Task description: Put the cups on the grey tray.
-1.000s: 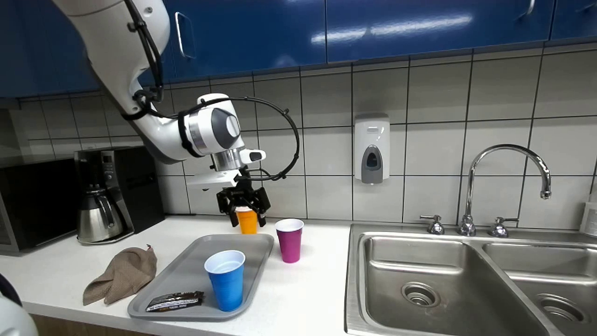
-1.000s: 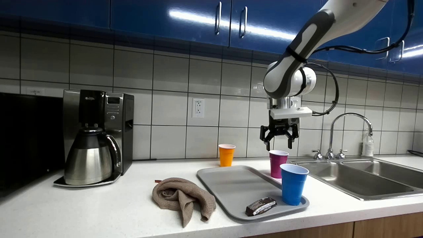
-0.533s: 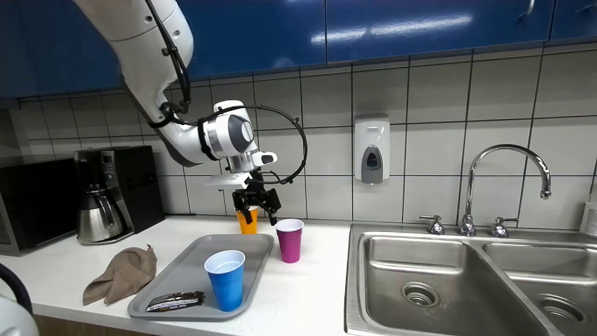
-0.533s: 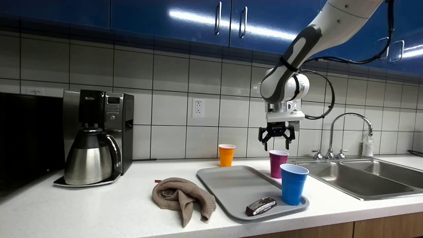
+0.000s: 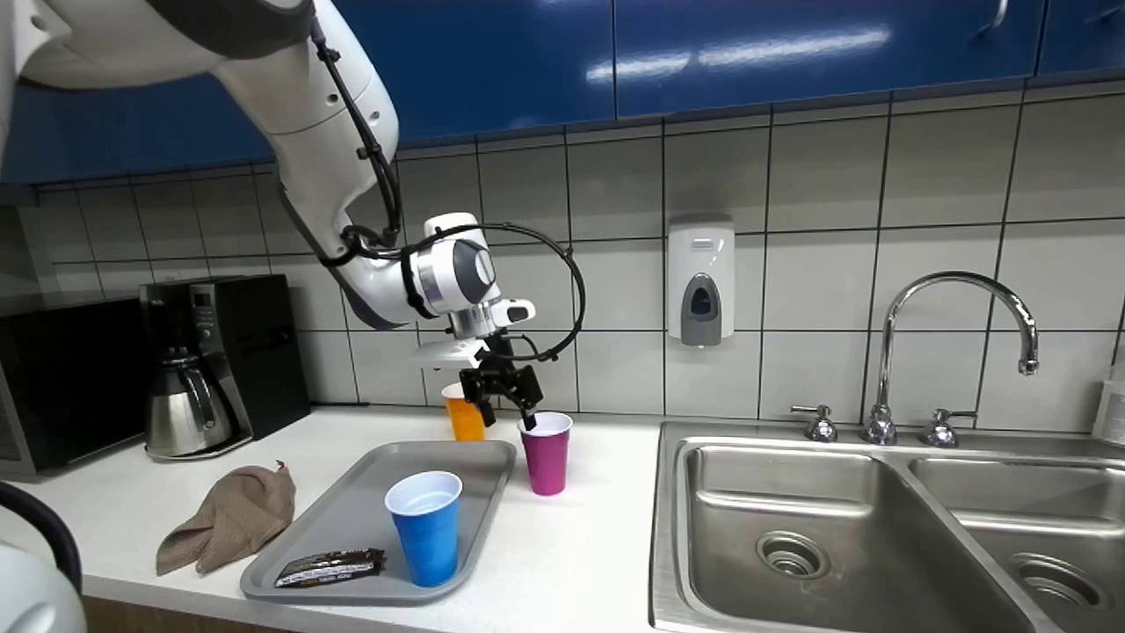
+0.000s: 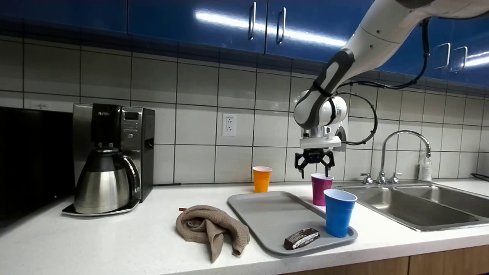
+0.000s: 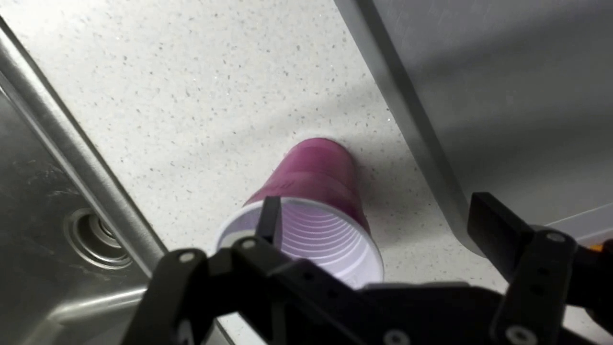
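A purple cup (image 5: 547,464) stands upright on the counter beside the grey tray (image 5: 378,501). It also shows in the wrist view (image 7: 316,177). A blue cup (image 6: 339,214) stands upright on the tray. An orange cup (image 6: 261,180) stands on the counter behind the tray. My gripper (image 6: 314,175) is open and empty, just above the purple cup's rim height. In the wrist view (image 7: 376,206) one finger (image 7: 270,220) overlaps the cup's mouth, and the other finger (image 7: 498,235) is over the tray's edge. Whether a finger touches the cup, I cannot tell.
A wrapped snack bar (image 6: 301,238) lies on the tray. A brown cloth (image 6: 214,229) lies beside the tray. A coffee maker (image 6: 110,164) stands at the back. A steel sink (image 5: 791,501) with a faucet (image 5: 958,281) lies on the purple cup's far side from the tray.
My gripper has moved lower and closer to the purple cup, shifting right in one exterior view and slightly left in another. It stays open. The cups and tray have not moved.
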You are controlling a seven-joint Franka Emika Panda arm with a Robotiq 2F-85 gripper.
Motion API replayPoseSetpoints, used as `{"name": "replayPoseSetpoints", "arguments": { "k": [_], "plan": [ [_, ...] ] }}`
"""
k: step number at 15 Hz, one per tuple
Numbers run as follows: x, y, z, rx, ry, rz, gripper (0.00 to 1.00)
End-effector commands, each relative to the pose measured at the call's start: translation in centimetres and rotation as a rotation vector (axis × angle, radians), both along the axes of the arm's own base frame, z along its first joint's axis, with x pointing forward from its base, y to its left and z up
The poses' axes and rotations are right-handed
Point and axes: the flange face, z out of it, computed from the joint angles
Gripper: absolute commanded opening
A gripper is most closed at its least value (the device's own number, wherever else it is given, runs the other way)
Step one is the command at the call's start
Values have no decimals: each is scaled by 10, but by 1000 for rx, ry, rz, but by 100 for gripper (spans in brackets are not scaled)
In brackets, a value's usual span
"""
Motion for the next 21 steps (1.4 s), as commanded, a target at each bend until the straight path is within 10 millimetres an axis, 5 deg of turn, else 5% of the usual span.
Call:
{"name": "replayPoseSetpoints", "arguments": {
  "k": [1, 15, 16, 17, 21],
  "plan": [
    [24, 4, 2, -12, -14, -42, 100],
    [56, -7, -21, -24, -19, -150, 100],
    [57, -7, -21, -23, -23, -152, 75],
    [57, -8, -21, -21, -23, -155, 74],
    [59, -9, -21, -22, -28, -163, 42]
  ]
}}
